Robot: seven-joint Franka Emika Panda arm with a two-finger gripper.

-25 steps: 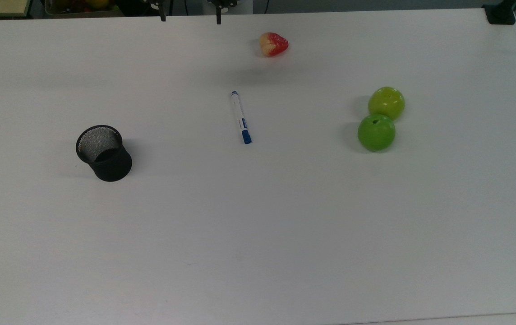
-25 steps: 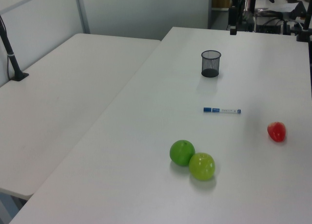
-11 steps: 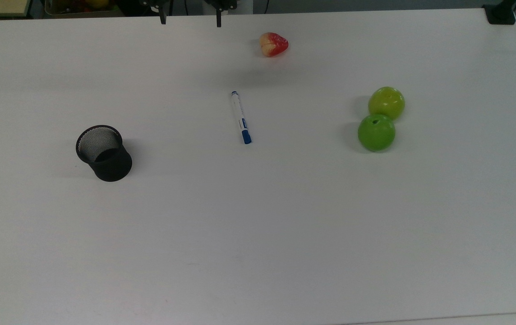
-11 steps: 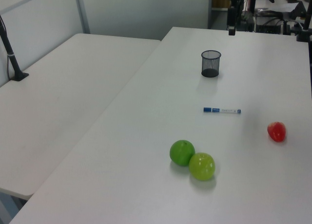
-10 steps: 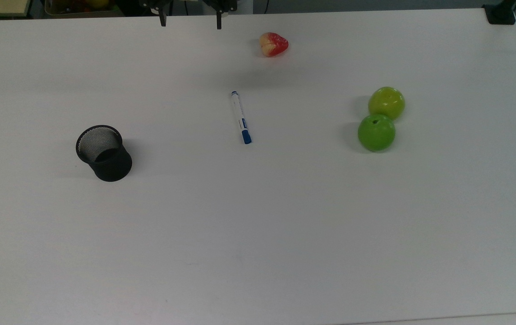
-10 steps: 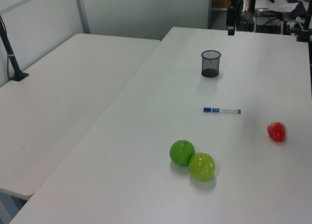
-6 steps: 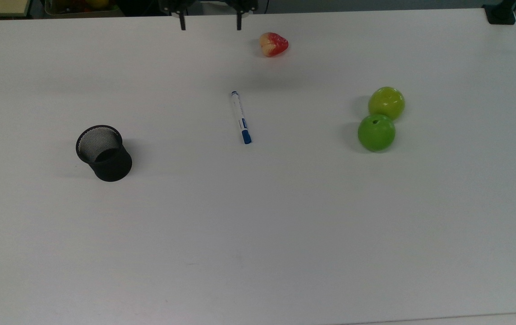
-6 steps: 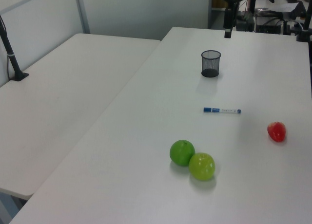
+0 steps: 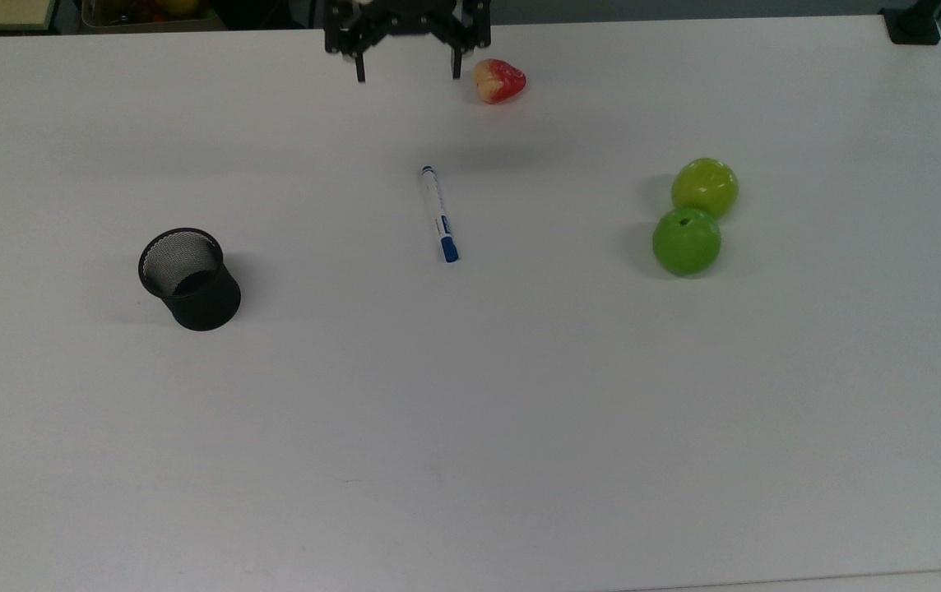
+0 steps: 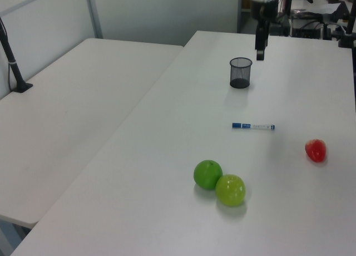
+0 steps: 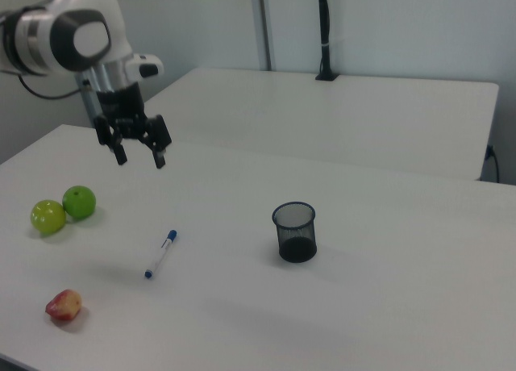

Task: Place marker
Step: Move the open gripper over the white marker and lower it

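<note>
The marker (image 9: 440, 214) is a slim white pen with a blue cap, lying flat on the white table (image 9: 470, 427); it also lies in the left view (image 10: 253, 126) and the right view (image 11: 160, 253). My gripper (image 9: 407, 76) hangs open above the table's far side in the top view, well clear of the marker, with nothing between its fingers. I see it high above the table in the right view (image 11: 141, 159) and above the cup in the left view (image 10: 260, 55). A black mesh cup (image 9: 189, 279) stands upright to the top view's left.
Two green apples (image 9: 687, 240) (image 9: 705, 188) touch each other on the top view's right. A red and yellow fruit (image 9: 499, 80) lies near the far edge, just right of my gripper. A second white table (image 10: 67, 117) adjoins on the left view's left.
My gripper has come forward and to the top view's right over the table's far edge, fingers still wide apart. The marker, cup and fruit have not moved.
</note>
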